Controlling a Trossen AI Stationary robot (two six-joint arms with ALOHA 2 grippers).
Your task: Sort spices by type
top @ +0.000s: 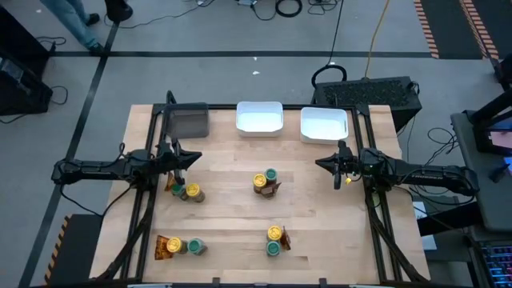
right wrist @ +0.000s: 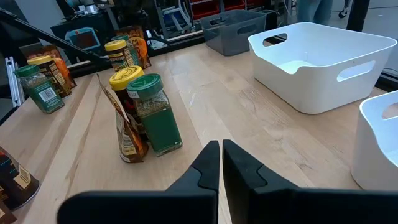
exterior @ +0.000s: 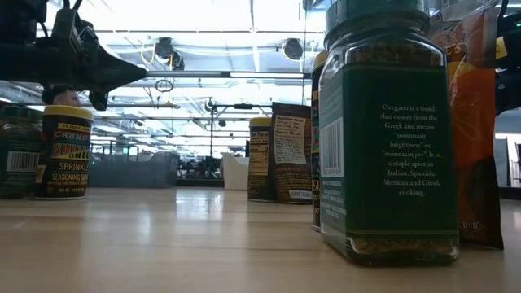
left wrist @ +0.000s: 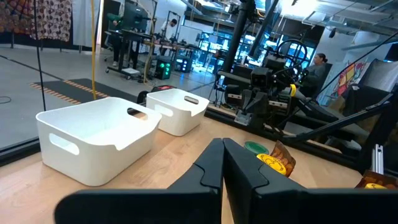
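The spices stand in small mixed clusters on the wooden table. One cluster sits mid-table: a yellow-lidded jar (right wrist: pixel 126 78), a green-lidded jar (right wrist: pixel 152 115) and an orange-brown packet (right wrist: pixel 121 127) leaning on them. Others (top: pixel 186 192) stand near centre (top: pixel 274 240), at the near left (top: pixel 180 246) and by the left arm. My left gripper (top: pixel 198 157) (left wrist: pixel 222 142) hovers shut at the table's left, pointing right. My right gripper (top: pixel 318 163) (right wrist: pixel 221 144) hovers shut at the table's right, pointing toward the centre cluster. Neither holds anything.
A grey tray (top: pixel 186 122) and two white trays (top: pixel 259 118) (top: pixel 324 125) line the table's far edge. In the low view a green-lidded oregano jar (exterior: pixel 387 130) and a packet (exterior: pixel 480 122) stand close to the near edge. People are in the room beyond.
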